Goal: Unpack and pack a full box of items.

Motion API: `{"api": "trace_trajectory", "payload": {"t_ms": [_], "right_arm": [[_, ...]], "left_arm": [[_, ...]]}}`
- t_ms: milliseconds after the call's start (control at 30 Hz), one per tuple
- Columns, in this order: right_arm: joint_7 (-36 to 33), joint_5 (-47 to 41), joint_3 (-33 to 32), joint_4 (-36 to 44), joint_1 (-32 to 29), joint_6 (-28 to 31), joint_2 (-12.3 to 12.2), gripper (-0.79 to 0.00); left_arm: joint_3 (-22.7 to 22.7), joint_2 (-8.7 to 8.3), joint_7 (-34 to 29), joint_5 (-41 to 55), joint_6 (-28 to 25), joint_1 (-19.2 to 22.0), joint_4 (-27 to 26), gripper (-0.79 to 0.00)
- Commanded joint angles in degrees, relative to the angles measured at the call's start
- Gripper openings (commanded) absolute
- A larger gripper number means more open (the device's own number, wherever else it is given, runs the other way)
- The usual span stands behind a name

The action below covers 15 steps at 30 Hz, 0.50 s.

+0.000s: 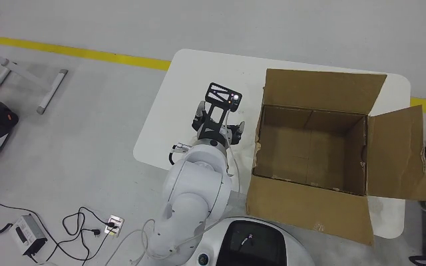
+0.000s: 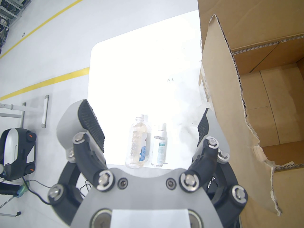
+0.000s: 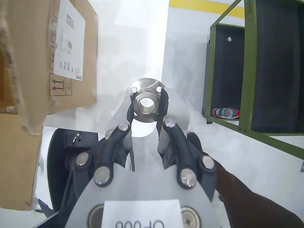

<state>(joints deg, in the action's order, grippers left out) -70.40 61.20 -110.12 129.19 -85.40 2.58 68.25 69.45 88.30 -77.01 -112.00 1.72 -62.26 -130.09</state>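
Note:
An open brown cardboard box [image 1: 303, 199] stands on the right half of the white table [image 1: 193, 80], flaps up and its inside bare. My left gripper [image 2: 144, 122] hangs open above the table just beside the box [image 2: 237, 24]. Below it, between the spread fingers, a clear plastic bottle [image 2: 137, 143] and a small white spray bottle [image 2: 159, 147] lie side by side on the table. In the top view the left arm [image 1: 218, 113] covers them. My right gripper [image 3: 146, 103] is shut on a round metal flange [image 3: 142, 85], close to the labelled outer wall of the box [image 3: 71, 48].
A torn box flap [image 2: 239, 91] rises right next to the left gripper. A green shelf frame [image 3: 247, 48] stands on the floor beyond the right gripper, with a bottle [image 3: 225, 113] lying in it. The table's far left part [image 2: 142, 72] is bare.

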Motion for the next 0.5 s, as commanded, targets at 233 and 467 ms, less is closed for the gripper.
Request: {"api": "trace_trajectory", "payload": {"t_ms": [233,467], "right_arm": [[3.0,-0.7,1.2,-4.5,-5.1,-0.9,0.0,-0.785],[4.4,0.2,4.0,-7.6,-6.8,-1.1,0.0,-0.785]], "left_arm": [[0.0,0.0,0.0,0.0,0.0,0.0,0.0,0.0],[0.0,0.0,0.0,0.0,0.0,0.0,0.0,0.0]]}}
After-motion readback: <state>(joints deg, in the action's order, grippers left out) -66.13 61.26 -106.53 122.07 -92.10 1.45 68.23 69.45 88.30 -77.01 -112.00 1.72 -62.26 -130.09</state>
